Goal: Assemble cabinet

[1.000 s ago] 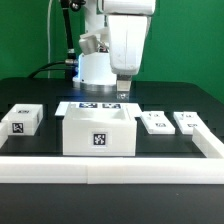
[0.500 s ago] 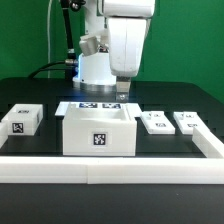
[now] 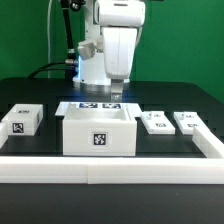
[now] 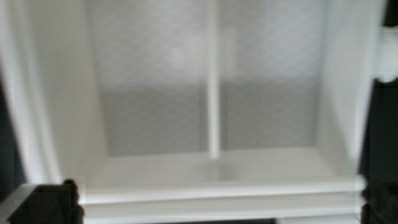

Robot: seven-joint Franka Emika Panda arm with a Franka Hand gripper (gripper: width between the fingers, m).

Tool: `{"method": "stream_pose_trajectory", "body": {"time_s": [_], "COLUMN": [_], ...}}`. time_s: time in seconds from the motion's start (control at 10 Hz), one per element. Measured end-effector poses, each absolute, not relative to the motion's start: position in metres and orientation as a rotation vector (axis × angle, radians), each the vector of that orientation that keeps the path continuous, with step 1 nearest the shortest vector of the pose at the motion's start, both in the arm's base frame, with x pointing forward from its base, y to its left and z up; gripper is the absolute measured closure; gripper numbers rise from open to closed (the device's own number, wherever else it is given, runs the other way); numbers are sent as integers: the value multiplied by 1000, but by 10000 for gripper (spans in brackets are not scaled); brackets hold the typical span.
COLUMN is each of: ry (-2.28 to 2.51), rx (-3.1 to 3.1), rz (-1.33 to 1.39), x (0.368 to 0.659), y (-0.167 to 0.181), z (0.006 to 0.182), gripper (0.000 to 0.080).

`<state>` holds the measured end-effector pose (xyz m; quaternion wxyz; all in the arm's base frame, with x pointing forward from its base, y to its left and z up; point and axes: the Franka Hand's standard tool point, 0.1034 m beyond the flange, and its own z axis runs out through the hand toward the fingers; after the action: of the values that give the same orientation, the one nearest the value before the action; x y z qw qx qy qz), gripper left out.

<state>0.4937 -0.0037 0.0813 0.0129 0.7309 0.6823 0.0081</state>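
The cabinet [image 3: 98,133] is a white open-topped box with a square tag on its front, standing in the middle of the black table. My gripper [image 3: 116,96] hangs just above and behind its back wall. The wrist view looks down into the cabinet's hollow inside [image 4: 214,110], where a thin ridge runs down the middle. The dark fingertips [image 4: 43,203] show at the picture's two edges, wide apart. The gripper [image 4: 214,205] is open and holds nothing; a white edge of the box lies between the fingers.
A small white tagged block [image 3: 22,120] lies at the exterior view's left. Two small tagged panels [image 3: 155,122] [image 3: 187,122] lie at its right. The marker board [image 3: 88,106] lies behind the cabinet. A white rail [image 3: 110,166] borders the front.
The arm and gripper have shifted a little toward the exterior view's left. The parts on the table have not moved.
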Motion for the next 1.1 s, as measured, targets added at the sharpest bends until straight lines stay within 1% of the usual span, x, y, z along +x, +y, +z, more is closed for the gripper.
{"method": "stream_pose_trajectory", "body": {"time_s": [0.1, 0.4, 0.7, 1.1], "ry": [2125, 2133, 2140, 2159], "rx": [2281, 2302, 2309, 2325], "rz": [25, -4, -6, -20], "x": [480, 452, 432, 427], "y": [-5, -7, -5, 0], "z": [77, 64, 51, 29], "gripper": [1, 1, 1, 1]}}
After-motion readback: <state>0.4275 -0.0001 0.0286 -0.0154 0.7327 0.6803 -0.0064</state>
